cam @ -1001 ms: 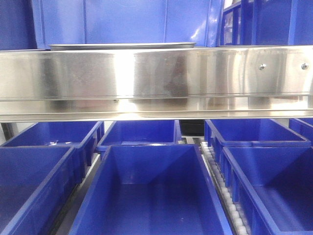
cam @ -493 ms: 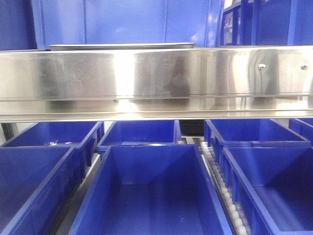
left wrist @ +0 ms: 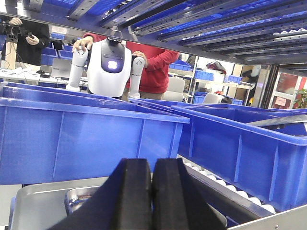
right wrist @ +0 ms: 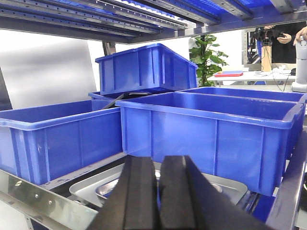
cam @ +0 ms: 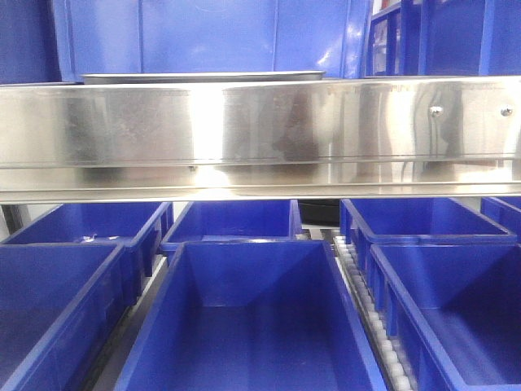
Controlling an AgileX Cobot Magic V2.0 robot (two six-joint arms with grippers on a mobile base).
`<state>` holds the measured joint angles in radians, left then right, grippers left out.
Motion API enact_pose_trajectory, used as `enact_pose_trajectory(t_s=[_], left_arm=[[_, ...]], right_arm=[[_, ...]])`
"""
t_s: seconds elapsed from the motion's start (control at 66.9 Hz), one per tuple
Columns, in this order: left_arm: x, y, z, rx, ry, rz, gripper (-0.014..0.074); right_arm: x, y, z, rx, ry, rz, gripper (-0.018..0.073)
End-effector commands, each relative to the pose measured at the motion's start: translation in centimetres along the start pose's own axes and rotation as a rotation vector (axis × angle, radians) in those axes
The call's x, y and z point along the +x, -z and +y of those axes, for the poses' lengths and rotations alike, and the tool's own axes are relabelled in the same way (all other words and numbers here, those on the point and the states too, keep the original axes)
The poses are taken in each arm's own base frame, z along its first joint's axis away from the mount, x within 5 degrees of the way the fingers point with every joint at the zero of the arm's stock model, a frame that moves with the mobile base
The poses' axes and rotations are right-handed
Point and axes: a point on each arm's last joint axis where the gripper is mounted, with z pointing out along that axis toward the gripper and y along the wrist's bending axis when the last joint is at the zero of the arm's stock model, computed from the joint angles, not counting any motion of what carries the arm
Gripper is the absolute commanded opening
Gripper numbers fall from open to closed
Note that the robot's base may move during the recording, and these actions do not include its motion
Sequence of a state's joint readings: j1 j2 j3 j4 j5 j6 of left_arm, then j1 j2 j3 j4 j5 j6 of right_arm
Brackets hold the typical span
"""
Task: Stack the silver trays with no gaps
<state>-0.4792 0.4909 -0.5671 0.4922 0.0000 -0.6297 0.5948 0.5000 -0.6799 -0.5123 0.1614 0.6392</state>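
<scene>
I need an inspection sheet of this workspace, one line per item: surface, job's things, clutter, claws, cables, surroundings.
Surface: shelf behind a brushed-steel rail; roller track runs between the bins below.
Job's things: silver trays lie on the shelf under both claws; a smaller tray seems to sit inside a larger one; gaps cannot be judged.
Clutter: nothing seen.
Claws: left claw shut, empty; right claw shut, empty.
Cables: nothing seen.
Surroundings: blue bins around and below; white robot, person in red, potted plant behind.
</scene>
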Motion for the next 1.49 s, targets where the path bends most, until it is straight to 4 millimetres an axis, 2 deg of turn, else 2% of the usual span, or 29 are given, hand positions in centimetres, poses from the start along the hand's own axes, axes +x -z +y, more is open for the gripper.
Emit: enact_pose_trajectory(t_s=[0.0,0.239,0.344,0.403,0.538,0.657,0.851,0.986,1.165,1.479], left_arm=[[-0.1,0.1,-0.2,0.019,0.0,-0.017,-0.0007],[-0.1,0.1,-0.2,0.019,0.0,-0.017,-0.0007],[-0.1,0.1,-0.2,0.019,0.0,-0.017,-0.0007],[-0.1,0.1,-0.2,0.019,0.0,-0.017,-0.0007],[-0.1,0.1,-0.2,0.019,0.0,-0.017,-0.0007],[-0.1,0.1,-0.2,0.019,0.0,-0.017,-0.0007],[-0.1,0.1,-0.2,0.019,0.0,-0.017,-0.0007],[-0.1,0.1,-0.2,0.019,0.0,-0.017,-0.0007],[-0.1,0.1,-0.2,0.019,0.0,-0.017,-0.0007],[-0.1,0.1,-0.2,0.016,0.0,-0.015,-0.0007]], right_arm=[[-0.1,0.1,0.1,-0.008,0.017,-0.015,-0.0022],[0.3,0.1,-0.1,0.01,0.023,0.013,-0.0022],[1.2,0.5,-0.4,0.021,0.193,0.041,-0.0022],[1.9,0.9,-0.7,0.041,0.209,0.068,-0.0022],[4.0,1.6,-1.9,0.141,0.277,0.052,-0.0022],[5.9,2.5,-3.1,0.263,0.284,-0.028,-0.0022],[10.9,4.4,-5.0,0.462,0.259,0.02,-0.0022],[13.6,5.6,-5.6,0.546,0.258,0.039,-0.0022],[16.6,6.8,-5.6,0.551,0.249,0.071,-0.0022],[16.7,7.1,-5.4,0.549,0.255,0.046,-0.0022]])
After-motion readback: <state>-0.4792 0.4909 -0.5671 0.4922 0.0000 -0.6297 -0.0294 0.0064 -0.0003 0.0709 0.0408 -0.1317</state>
